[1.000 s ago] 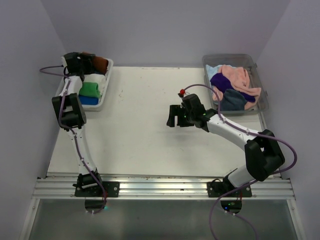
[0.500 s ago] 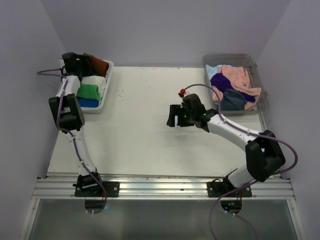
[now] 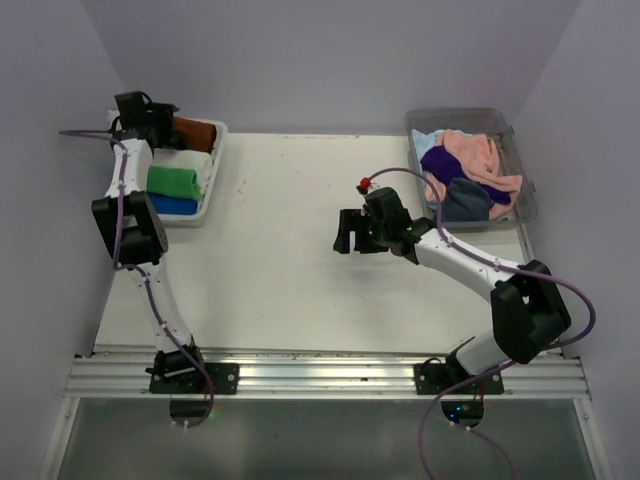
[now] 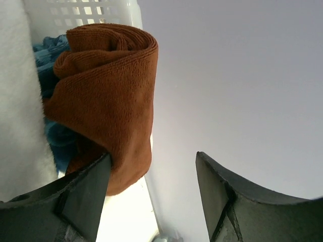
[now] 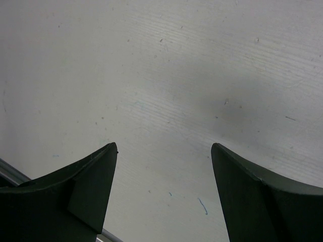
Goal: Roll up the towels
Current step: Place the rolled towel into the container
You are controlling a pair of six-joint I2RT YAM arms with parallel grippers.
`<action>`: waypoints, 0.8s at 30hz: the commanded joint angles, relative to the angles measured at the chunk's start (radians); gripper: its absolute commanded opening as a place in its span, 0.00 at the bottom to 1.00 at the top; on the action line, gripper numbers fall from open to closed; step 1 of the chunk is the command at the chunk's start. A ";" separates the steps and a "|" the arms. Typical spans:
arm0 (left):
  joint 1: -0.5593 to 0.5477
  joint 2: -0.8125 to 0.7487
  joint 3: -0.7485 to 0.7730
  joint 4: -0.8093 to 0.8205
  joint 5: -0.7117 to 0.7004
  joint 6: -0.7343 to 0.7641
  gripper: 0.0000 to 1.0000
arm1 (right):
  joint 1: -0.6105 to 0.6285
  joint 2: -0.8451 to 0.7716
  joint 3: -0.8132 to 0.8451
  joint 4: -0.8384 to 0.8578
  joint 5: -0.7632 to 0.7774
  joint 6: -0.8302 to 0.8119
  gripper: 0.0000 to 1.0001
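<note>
Your left gripper (image 4: 151,166) stands open at the far end of the white slotted plastic basket (image 3: 208,200), with nothing between its jaws. The rolled rust-brown terry towel (image 4: 108,96) lies just beside one finger, and the rolled white towel (image 3: 195,160), green towel (image 3: 172,181) and blue towel (image 3: 172,204) lie nearer you. Your right gripper (image 5: 164,151) hangs open over the bare worktop (image 5: 202,60). The loose pink towel (image 3: 475,152), purple towel (image 3: 447,163) and grey-blue towel (image 3: 467,200) fill the clear plastic bin (image 3: 465,113) at far right.

Two dark fingers (image 5: 86,194) are hanging spread wide over a white scuffed surface (image 5: 166,75), which is showing specks, a grey shadow (image 5: 237,108) and a small blue mark (image 5: 202,205).
</note>
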 commanded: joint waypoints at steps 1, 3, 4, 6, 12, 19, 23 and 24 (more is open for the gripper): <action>0.016 -0.129 -0.043 0.001 -0.034 0.031 0.71 | -0.006 -0.033 0.030 0.024 -0.001 -0.004 0.79; 0.014 -0.166 -0.083 0.016 -0.036 0.037 0.72 | -0.006 -0.036 0.028 0.025 -0.003 -0.003 0.79; 0.014 -0.174 -0.089 0.012 -0.036 0.046 0.72 | -0.006 -0.036 0.027 0.027 -0.004 -0.003 0.79; 0.016 -0.177 -0.097 0.002 -0.036 0.052 0.75 | -0.006 -0.036 0.025 0.028 -0.006 -0.003 0.79; 0.017 -0.183 -0.132 0.039 -0.005 0.066 0.80 | -0.006 -0.048 0.022 0.027 0.002 -0.003 0.79; 0.013 -0.127 -0.124 0.245 0.070 0.141 0.80 | -0.006 -0.062 0.025 0.013 0.034 -0.015 0.79; 0.011 -0.019 -0.003 0.200 0.075 0.158 0.79 | -0.006 -0.051 0.033 0.013 0.022 -0.012 0.79; 0.013 -0.001 -0.009 0.209 0.075 0.157 0.79 | -0.006 -0.050 0.035 0.011 0.022 -0.012 0.79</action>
